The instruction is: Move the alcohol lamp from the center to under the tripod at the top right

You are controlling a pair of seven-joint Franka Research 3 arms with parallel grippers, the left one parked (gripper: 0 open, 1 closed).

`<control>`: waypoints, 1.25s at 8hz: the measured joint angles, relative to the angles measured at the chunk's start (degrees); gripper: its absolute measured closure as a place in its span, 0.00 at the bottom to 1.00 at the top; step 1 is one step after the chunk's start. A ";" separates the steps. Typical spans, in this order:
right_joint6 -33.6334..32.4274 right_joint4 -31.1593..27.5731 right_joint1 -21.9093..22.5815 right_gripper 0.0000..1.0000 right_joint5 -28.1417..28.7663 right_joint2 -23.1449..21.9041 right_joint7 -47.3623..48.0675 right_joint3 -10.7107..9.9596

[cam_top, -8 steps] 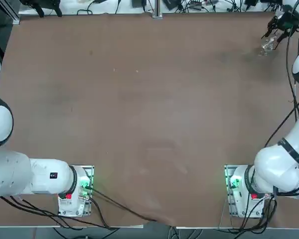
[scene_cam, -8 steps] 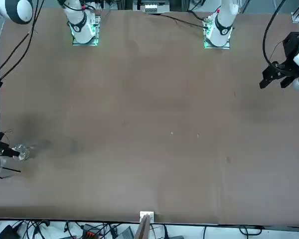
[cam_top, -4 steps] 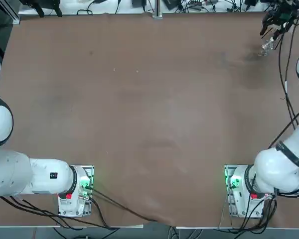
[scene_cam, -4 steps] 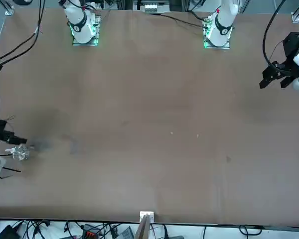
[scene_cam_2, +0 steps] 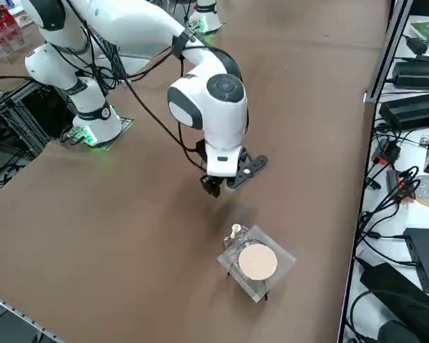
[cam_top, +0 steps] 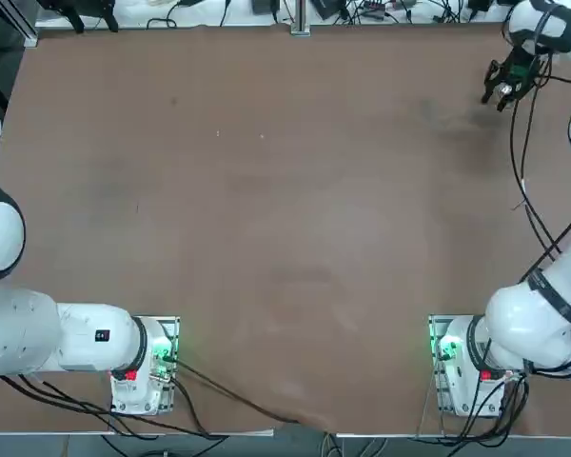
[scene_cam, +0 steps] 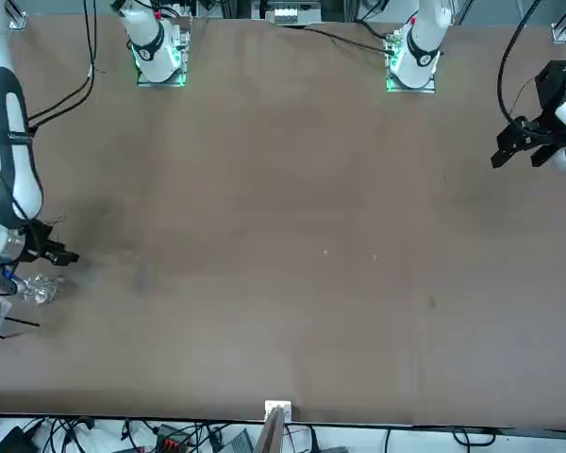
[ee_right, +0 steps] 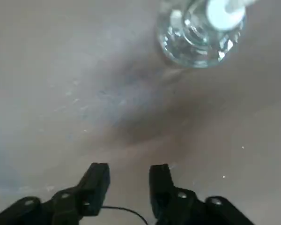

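Pincer [scene_cam_2: 226, 181] (right arm's) hangs empty, fingers parted slightly, above the counter [scene_cam_2: 129, 214], near the alcohol lamp [scene_cam_2: 235, 231] standing beside the tripod [scene_cam_2: 257, 261].

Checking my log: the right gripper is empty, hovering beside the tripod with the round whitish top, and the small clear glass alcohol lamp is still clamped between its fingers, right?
Not quite. The right gripper is empty and hovers beside the tripod with the round whitish top, but the small clear glass alcohol lamp is not clamped: the right wrist view shows it standing on the table, clear of the fingers.
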 joint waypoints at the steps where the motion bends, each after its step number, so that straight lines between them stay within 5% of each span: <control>1: 0.48 -0.38 -0.08 0.50 -0.14 0.28 1.27 -0.14; 10: 12.29 -0.33 -2.97 0.57 -0.22 5.68 1.69 -0.73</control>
